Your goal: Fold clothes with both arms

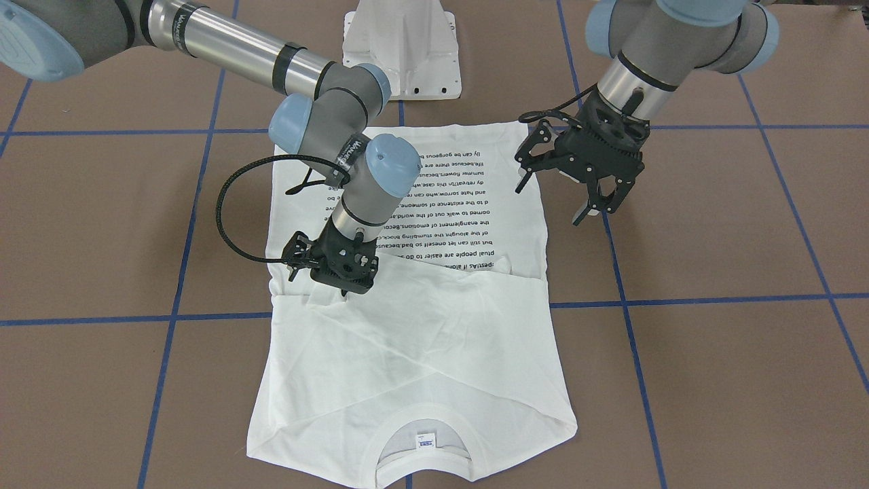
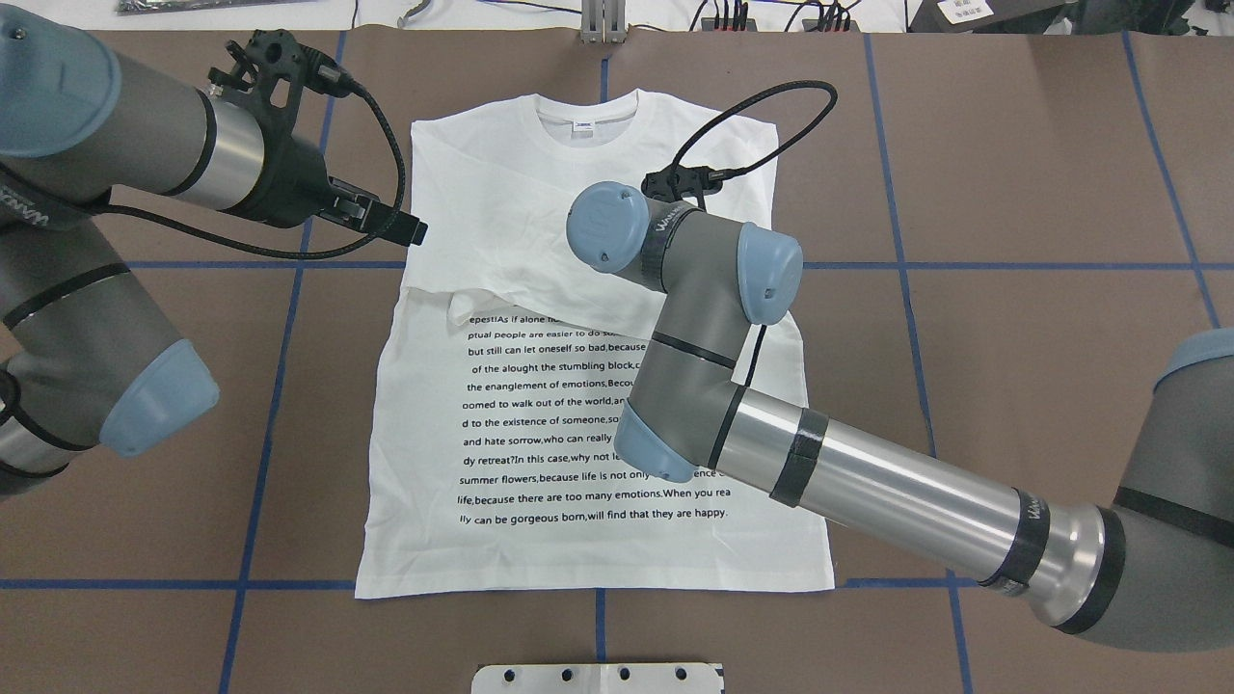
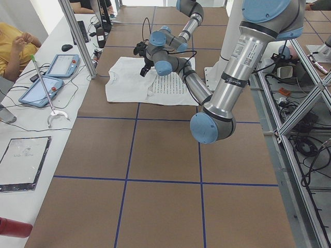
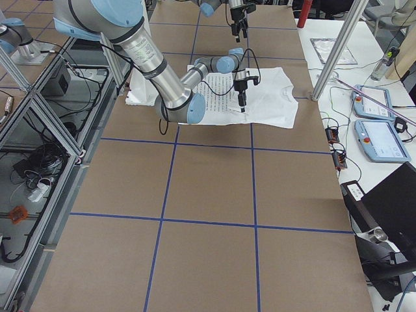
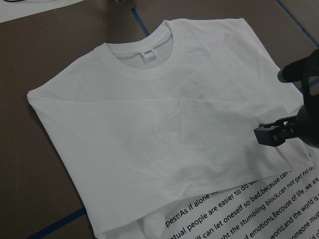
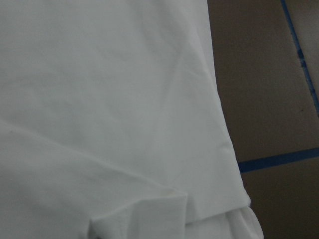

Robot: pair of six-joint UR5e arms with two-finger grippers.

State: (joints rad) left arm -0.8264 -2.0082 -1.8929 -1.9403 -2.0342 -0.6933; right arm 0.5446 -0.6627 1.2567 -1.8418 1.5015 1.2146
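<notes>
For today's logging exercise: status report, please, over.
Left black gripper open, raised off cloth. Right gripper down on white cotton T-shirt, open. Sleeves folded in.

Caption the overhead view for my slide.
White T-shirt, sleeves folded in and text up, lies flat; right arm reaches over it, left arm beside it.
</notes>
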